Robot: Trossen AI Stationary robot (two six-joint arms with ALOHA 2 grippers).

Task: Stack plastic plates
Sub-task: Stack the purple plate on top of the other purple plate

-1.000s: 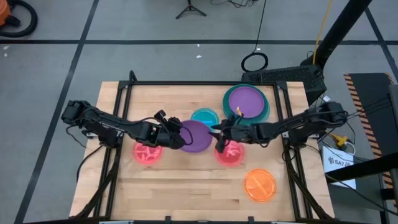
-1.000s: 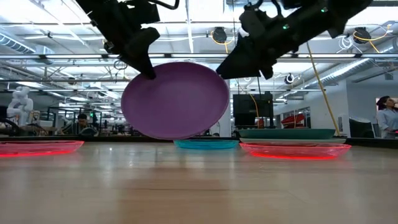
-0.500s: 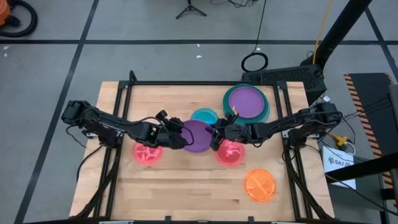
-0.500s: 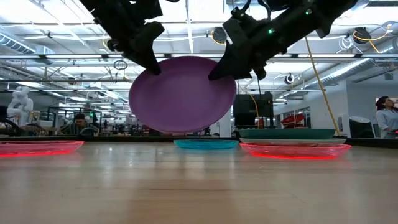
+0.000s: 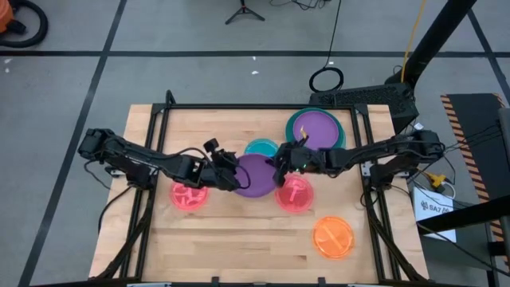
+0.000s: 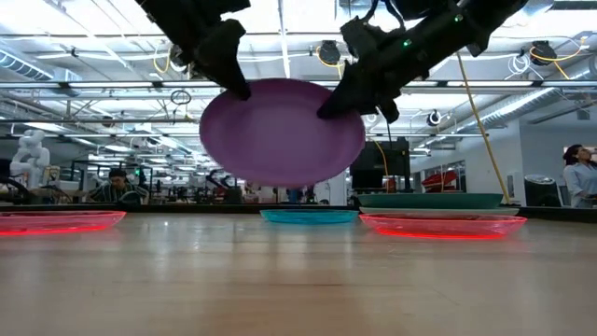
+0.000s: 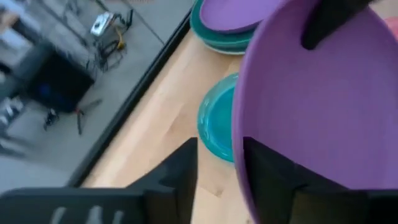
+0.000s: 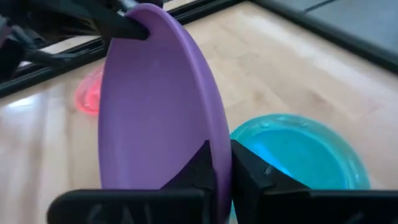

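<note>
A: Purple plate (image 6: 282, 133) is higher off the worktop (image 5: 239, 239) now; left gripper (image 5: 225, 169) is letting go of one rim, right gripper (image 5: 280, 170) has just closed on the opposite rim (handover?).
B: Beyond it, cyan plate (image 6: 309, 216), then the green-and-purple stack (image 5: 316, 131). The stack's lower plates show at their rims.

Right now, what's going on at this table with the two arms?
The right arm is holding one purple plate in the air above the middle of the table. The left hand is letting go of its one edge and the right hand grips the opposite edge. A cyan plate lies just behind it. Another purple plate already sits on a stack at the back right. Two pink-red plates and an orange plate lie loose.
</note>
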